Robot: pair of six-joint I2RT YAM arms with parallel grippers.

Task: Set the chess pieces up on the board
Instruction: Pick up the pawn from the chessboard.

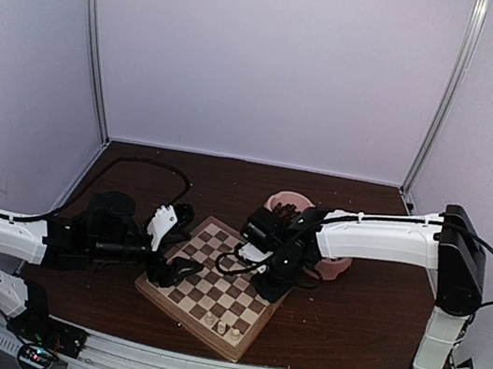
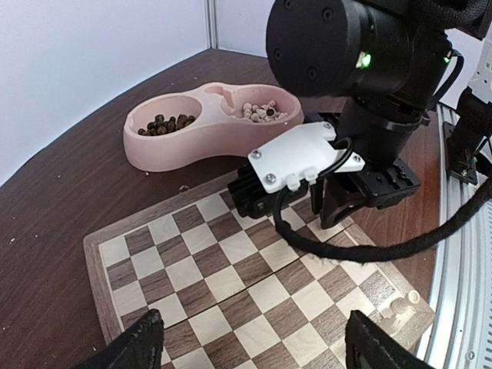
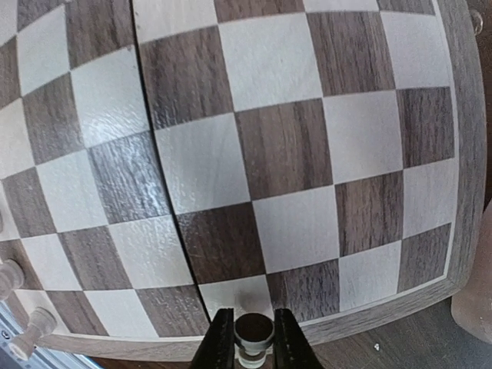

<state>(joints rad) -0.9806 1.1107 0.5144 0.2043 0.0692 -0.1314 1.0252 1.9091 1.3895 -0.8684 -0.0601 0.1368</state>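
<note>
The board [image 1: 242, 351] lies in front of both arms, tan and brown checks inside a pale rim. Three cream chess pieces [image 1: 222, 325] stand along its near edge; one shows at the lower right of the left wrist view [image 2: 400, 307], two at the left of the right wrist view [image 3: 9, 277]. My right gripper [image 3: 254, 342] is shut on a cream chess piece [image 3: 254, 332] with a dark round base, held over a pale square at the board's edge [image 3: 384, 315]. My left gripper [image 2: 257, 342] hangs open over the board [image 2: 231, 284], nothing between its fingers.
A pink double bowl [image 2: 192, 146] stands just beyond the board, with dark figures [image 2: 165, 123] in one half and cream ones [image 2: 257, 111] in the other. The right arm's wrist and cable [image 2: 346, 154] hang over the board's far side, close to the left gripper.
</note>
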